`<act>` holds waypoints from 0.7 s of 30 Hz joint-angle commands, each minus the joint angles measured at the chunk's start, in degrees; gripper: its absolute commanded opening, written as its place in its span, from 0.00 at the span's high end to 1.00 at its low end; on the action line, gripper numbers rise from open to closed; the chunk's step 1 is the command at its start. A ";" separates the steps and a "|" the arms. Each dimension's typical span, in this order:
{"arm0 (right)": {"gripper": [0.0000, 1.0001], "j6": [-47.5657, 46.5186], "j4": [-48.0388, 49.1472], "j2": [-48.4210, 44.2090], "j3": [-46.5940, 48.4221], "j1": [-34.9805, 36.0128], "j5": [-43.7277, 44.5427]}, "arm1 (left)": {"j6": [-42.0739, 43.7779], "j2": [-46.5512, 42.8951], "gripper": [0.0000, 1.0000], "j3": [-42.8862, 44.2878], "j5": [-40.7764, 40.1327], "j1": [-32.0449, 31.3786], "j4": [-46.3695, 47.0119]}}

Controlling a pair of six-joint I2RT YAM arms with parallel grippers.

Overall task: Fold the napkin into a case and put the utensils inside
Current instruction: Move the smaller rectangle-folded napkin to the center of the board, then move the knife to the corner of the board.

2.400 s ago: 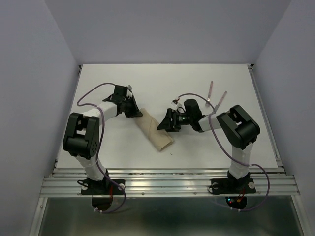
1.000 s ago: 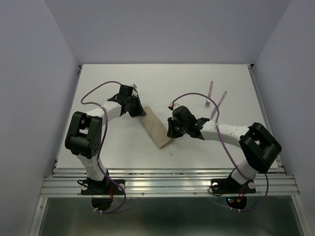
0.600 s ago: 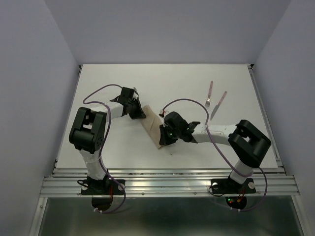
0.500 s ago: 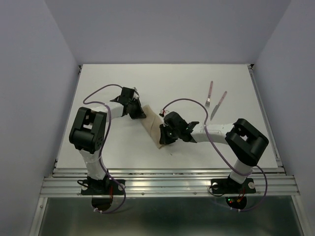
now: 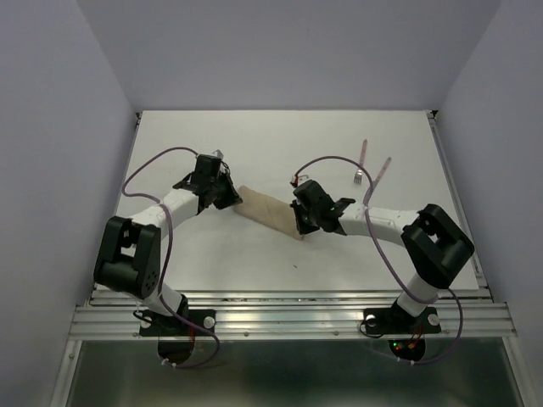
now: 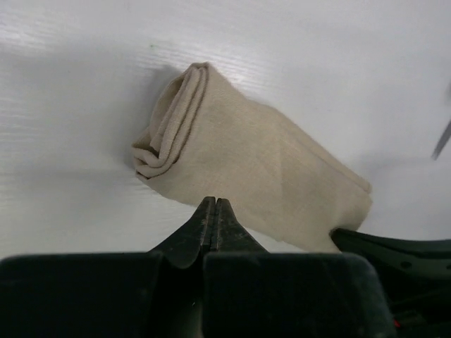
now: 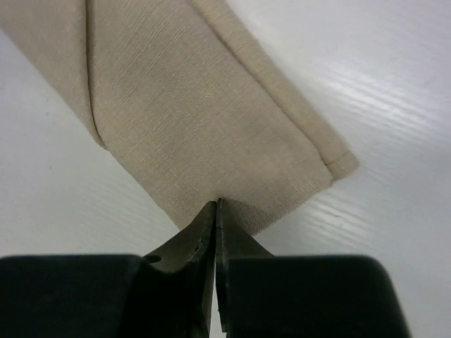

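The tan napkin (image 5: 267, 212) lies on the white table folded into a narrow layered strip, slanting from upper left to lower right. My left gripper (image 5: 229, 197) is shut, and its tips (image 6: 215, 202) hover over the near long edge of the cloth (image 6: 261, 162) by the rolled left end. At the strip's other end my right gripper (image 5: 302, 225) is shut, its tips (image 7: 216, 204) pinching the edge of the napkin's short end (image 7: 197, 105). The fork (image 5: 362, 159) and the knife (image 5: 383, 170), both pink-handled, lie side by side on the table behind the right arm.
Grey walls close in the white table (image 5: 170, 254) on three sides, and a metal rail (image 5: 288, 318) runs along the near edge. Purple cables loop above both arms. The right arm's forearm (image 5: 377, 222) stretches low across the table, in front of the utensils.
The napkin strip has swung from a steep diagonal to a flatter slant. My right gripper moved right with its end; my left gripper shifted left with the other end.
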 commanded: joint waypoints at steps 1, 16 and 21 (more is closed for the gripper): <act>0.91 -2.62 -1.98 -5.23 5.87 -3.48 3.60 | -0.89 -8.16 1.00 0.94 -2.62 -0.48 -0.25; 0.13 6.51 -10.06 1.86 17.82 -41.09 6.25 | 2.97 -18.89 0.58 2.88 -3.07 -0.74 -4.47; 0.20 6.52 -11.55 11.36 25.90 -45.41 5.98 | 3.33 -18.89 0.35 3.23 -2.54 -0.92 -5.79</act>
